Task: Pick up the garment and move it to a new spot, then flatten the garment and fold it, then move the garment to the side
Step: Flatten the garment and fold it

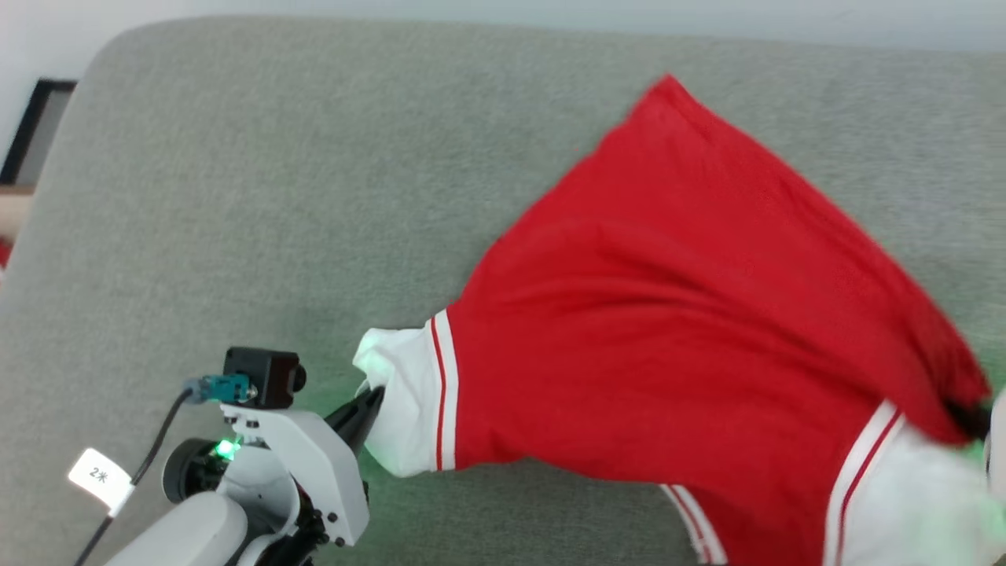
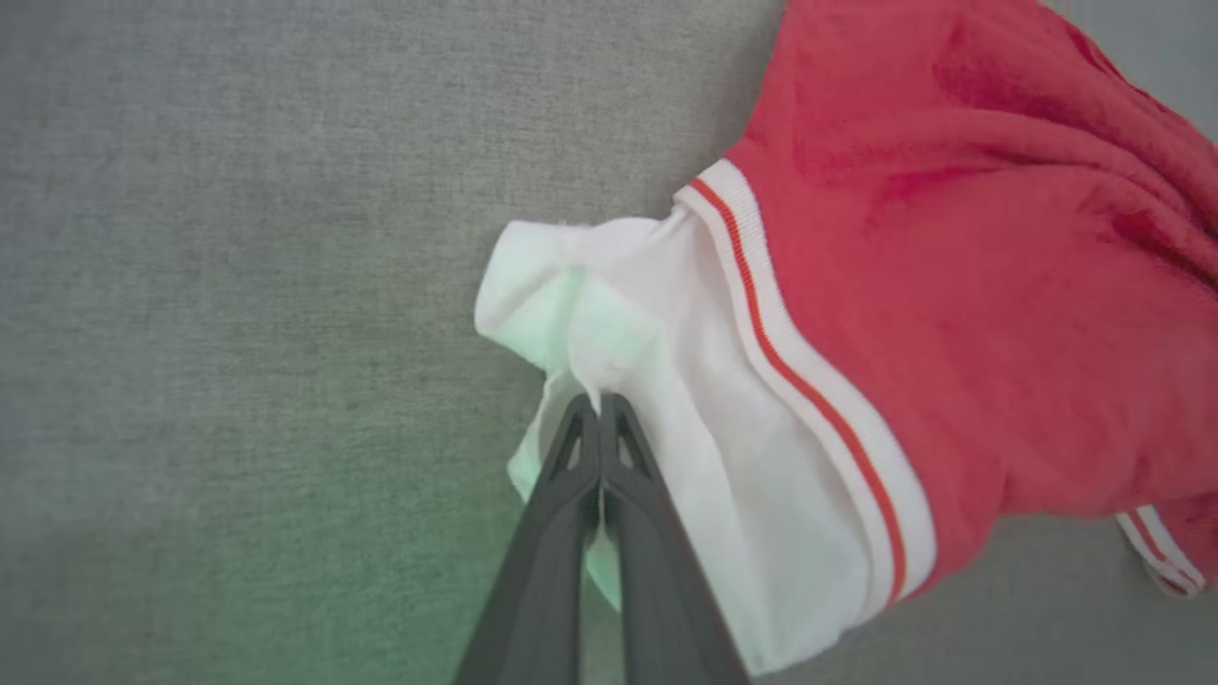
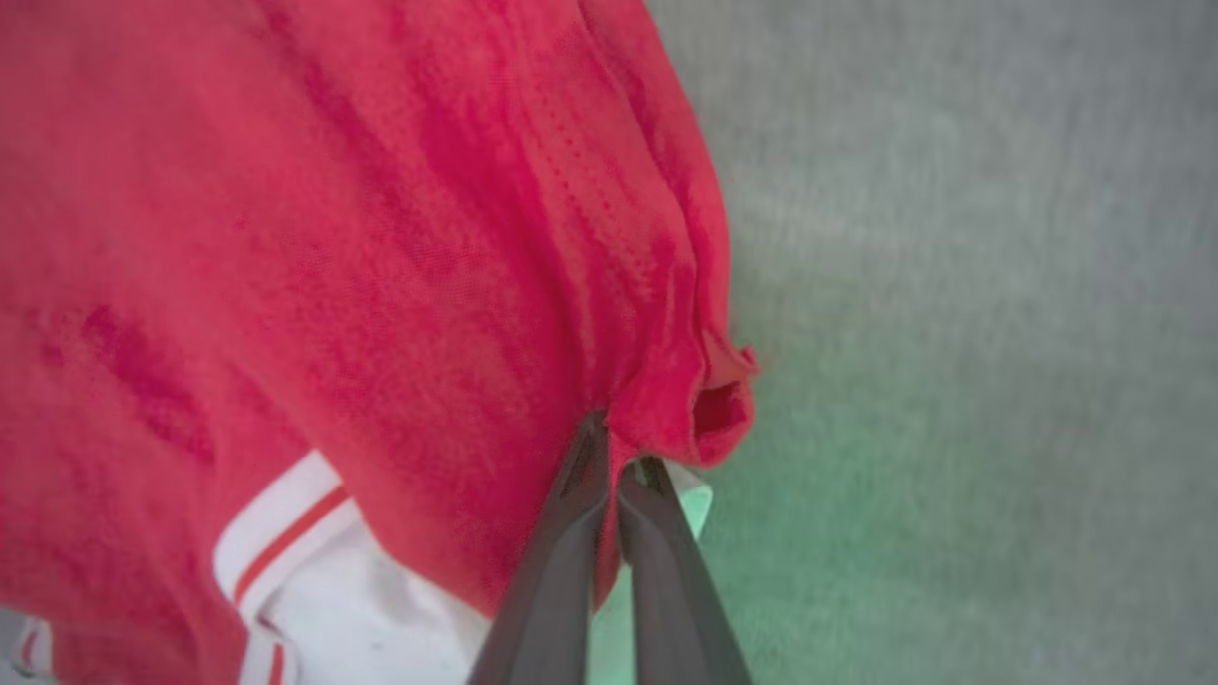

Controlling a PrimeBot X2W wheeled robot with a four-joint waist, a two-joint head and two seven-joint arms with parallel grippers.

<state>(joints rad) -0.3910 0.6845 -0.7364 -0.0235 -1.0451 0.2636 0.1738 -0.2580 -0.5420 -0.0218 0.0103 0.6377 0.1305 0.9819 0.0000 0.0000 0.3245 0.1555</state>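
Note:
The garment [image 1: 676, 314], a red jersey with white sleeve ends and red-and-white stripe trim, is stretched over the grey cushion between my two arms. My left gripper [image 1: 372, 395] is shut on the white sleeve end [image 2: 657, 381] at the lower left of the head view; in the left wrist view its gripper [image 2: 599, 404] pinches a fold of white cloth. My right gripper [image 3: 618, 447] is shut on a bunched red edge of the garment [image 3: 381, 285], at the right edge of the head view. The chest lettering is hidden.
The grey cushion surface [image 1: 251, 196] spreads wide to the left and behind the garment. A dark-framed object [image 1: 31, 126] stands at the far left beyond the cushion's rounded edge. A white wall runs along the top.

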